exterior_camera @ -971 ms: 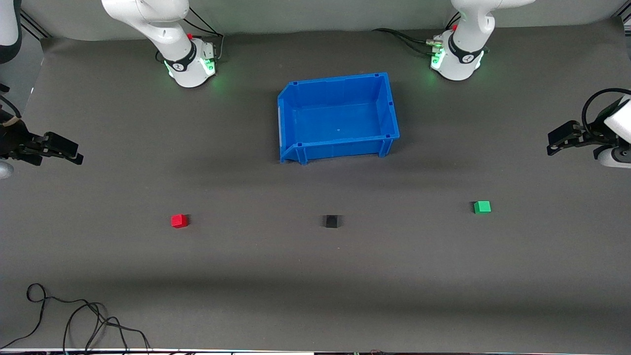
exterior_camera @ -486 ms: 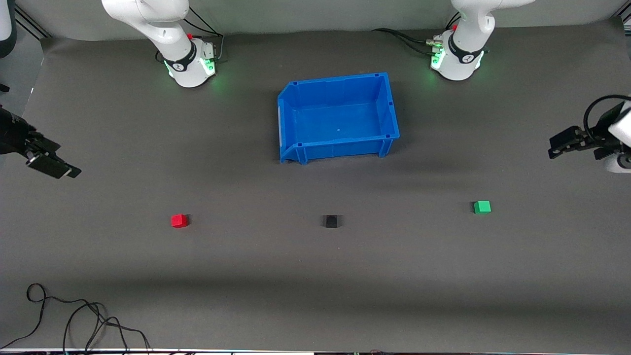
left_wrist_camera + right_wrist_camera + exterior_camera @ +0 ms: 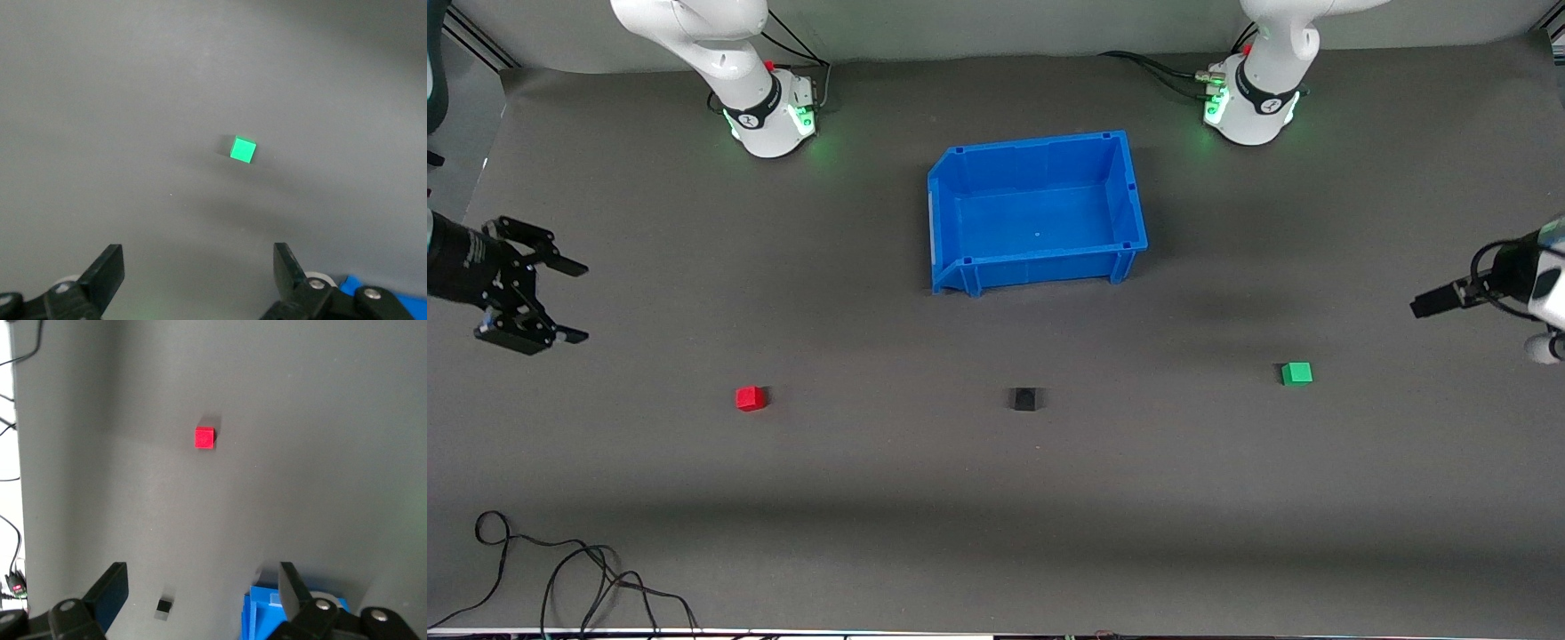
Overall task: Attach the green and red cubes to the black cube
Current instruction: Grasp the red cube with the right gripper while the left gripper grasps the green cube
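The red cube (image 3: 751, 397), the black cube (image 3: 1024, 399) and the green cube (image 3: 1296, 373) lie apart in a row on the dark mat, the black one in the middle. My right gripper (image 3: 574, 300) hangs open and empty over the mat at the right arm's end, apart from the red cube. Its wrist view shows the red cube (image 3: 204, 437) and the black cube (image 3: 162, 607) past the open gripper (image 3: 203, 590). My left gripper (image 3: 1427, 305) is over the left arm's end. It is open and empty (image 3: 198, 273), with the green cube (image 3: 243, 149) ahead of it.
An empty blue bin (image 3: 960, 267) stands mid-table, farther from the front camera than the black cube; its corner shows in the right wrist view (image 3: 267, 613). A loose black cable (image 3: 560, 578) lies near the front edge at the right arm's end.
Both grippers have turned at the wrist. The right gripper's fingers now show spread apart. The left gripper has dropped lower, closer to the green cube. The cubes have not moved.
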{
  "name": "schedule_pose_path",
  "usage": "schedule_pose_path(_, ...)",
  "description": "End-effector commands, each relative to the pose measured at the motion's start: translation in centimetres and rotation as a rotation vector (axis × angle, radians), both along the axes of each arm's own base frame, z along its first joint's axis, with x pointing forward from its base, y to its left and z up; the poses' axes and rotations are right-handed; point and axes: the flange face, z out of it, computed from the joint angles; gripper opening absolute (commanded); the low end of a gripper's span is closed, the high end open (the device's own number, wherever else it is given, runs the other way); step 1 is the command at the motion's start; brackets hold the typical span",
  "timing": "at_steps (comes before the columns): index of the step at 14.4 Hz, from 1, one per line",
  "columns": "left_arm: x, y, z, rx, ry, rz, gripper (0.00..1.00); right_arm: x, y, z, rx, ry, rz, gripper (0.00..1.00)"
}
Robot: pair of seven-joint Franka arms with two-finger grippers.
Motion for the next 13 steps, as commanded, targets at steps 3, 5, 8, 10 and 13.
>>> schedule_pose_path(3,1.8,-0.3,-5.7,0.033,0.032,0.33,0.98,2.6,-1.2,-6.9,0.057,0.04,-0.076,1.0)
schedule_pose_path(5,2.6,-0.4,-8.7,0.054,0.048,0.488,0.97,3.1,-1.4,-10.4,0.095,0.047,-0.09,1.0)
schedule_pose_path(8,3.1,-0.1,-13.5,0.065,0.058,0.705,0.96,2.6,-2.2,-16.9,0.173,0.021,-0.071,1.0)
schedule_pose_path(10,2.8,-0.4,-16.6,0.04,0.012,0.811,0.97,2.6,-2.6,-21.3,0.216,-0.006,-0.054,1.0)
schedule_pose_path(13,2.2,-0.1,-21.6,0.054,0.017,0.941,0.97,3.1,-3.8,-27.1,0.27,-0.027,-0.032,1.0)
